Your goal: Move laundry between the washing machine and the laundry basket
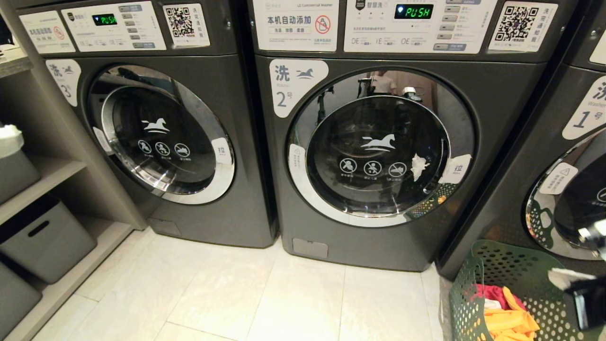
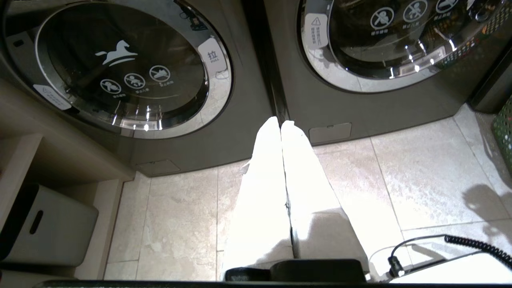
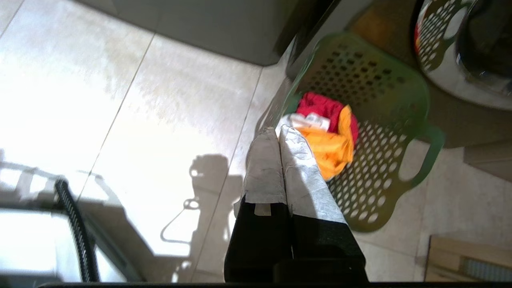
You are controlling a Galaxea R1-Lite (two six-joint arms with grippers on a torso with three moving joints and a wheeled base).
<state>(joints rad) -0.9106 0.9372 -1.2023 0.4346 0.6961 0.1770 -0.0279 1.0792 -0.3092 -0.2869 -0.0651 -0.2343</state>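
The laundry point(image 3: 326, 136) lay heaped in the laundry basket point(image 3: 384, 132): a red-pink piece at the back, a white one beside it and an orange-yellow one on top. The basket stood on the tiled floor point(image 1: 236, 293), against the foot of the washer labelled 1 point(image 1: 544, 156) and just beside the corner of the washing machine point(image 1: 378, 142) labelled 2, whose round door was closed.

The right gripper point(image 3: 279, 130) hung above the basket's near rim, its jaws pressed together and holding nothing; the clothes lay just beyond and below the tips, not touched. In the head view only part of this gripper showed, at the right edge over the basket.

The left gripper point(image 2: 280, 122) had its jaws together too, empty, pointing at the dark seam between the washing machine and the washer labelled 3 point(image 2: 132, 80), over bare floor. Grey storage bins point(image 1: 45, 241) sat on shelves further out beyond that washer.
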